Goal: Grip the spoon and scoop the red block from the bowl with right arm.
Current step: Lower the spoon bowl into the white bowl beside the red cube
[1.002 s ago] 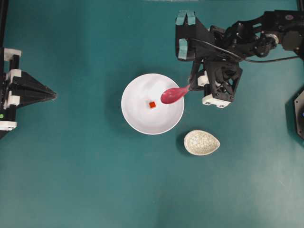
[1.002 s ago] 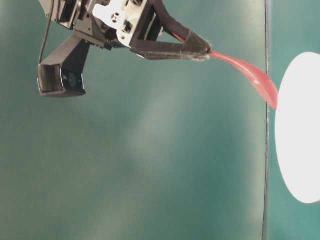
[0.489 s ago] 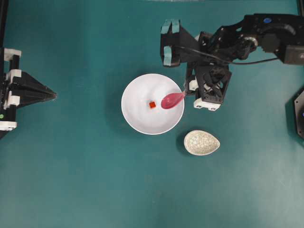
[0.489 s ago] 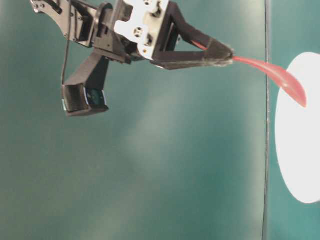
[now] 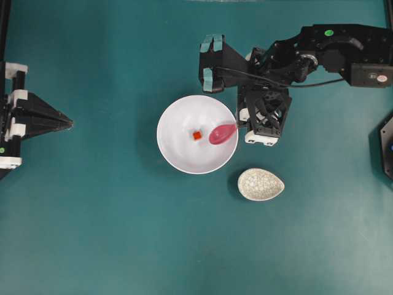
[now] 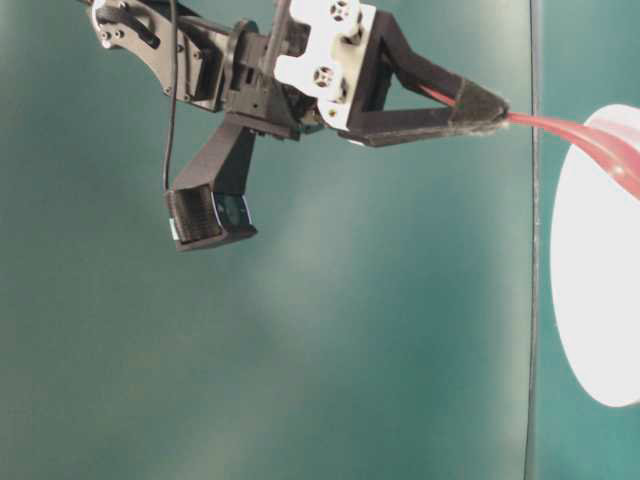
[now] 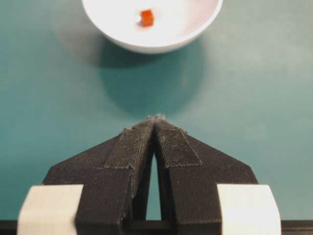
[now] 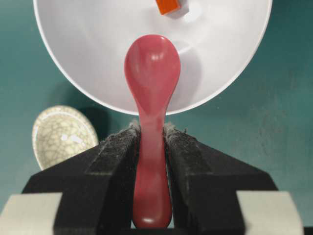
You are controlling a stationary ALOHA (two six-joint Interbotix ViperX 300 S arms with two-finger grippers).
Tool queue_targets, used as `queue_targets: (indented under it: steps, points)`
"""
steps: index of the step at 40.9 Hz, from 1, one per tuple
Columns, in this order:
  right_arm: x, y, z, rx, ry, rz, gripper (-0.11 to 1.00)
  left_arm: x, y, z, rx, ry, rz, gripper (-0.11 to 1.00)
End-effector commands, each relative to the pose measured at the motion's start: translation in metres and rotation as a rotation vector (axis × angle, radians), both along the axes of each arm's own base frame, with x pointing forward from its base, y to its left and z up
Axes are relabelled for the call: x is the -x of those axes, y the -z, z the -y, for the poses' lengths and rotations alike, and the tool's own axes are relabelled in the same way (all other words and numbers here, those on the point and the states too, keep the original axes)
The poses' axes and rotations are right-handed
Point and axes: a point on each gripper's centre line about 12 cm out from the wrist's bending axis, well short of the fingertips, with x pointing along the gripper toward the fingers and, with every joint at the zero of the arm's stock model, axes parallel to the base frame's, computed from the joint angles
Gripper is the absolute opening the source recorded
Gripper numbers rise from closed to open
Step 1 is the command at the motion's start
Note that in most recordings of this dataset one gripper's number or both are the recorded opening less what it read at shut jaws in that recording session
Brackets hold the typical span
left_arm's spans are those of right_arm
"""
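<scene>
A flat teal-green tabletop (image 5: 110, 233) filled every view, matte and evenly lit, with soft shadows falling close under whatever stood on it. In the table-level view a thin dark vertical line (image 6: 531, 250) crossed the green surface near the right side. No walls, floor or windows showed.

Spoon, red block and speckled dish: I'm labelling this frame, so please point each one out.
spoon (image 8: 152, 66): right wrist view, middle of the scoop.
red block (image 5: 197, 135): overhead view, top face, inside the bowl.
speckled dish (image 5: 260, 184): overhead view, centre of its crackled inside.
</scene>
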Motion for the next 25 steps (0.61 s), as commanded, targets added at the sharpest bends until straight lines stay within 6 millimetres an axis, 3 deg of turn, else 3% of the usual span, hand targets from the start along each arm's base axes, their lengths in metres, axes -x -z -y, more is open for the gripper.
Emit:
queue_targets:
  steps: [1,25]
  points:
    - [-0.008,-0.013,0.0,0.013,-0.006,0.044,0.24,-0.002,-0.005,0.0,-0.004,-0.001,0.017,0.0]
    - [-0.026,0.001,0.004,0.047,-0.034,0.018,0.24,-0.002,-0.006,0.0,-0.005,0.0,0.02,0.0]
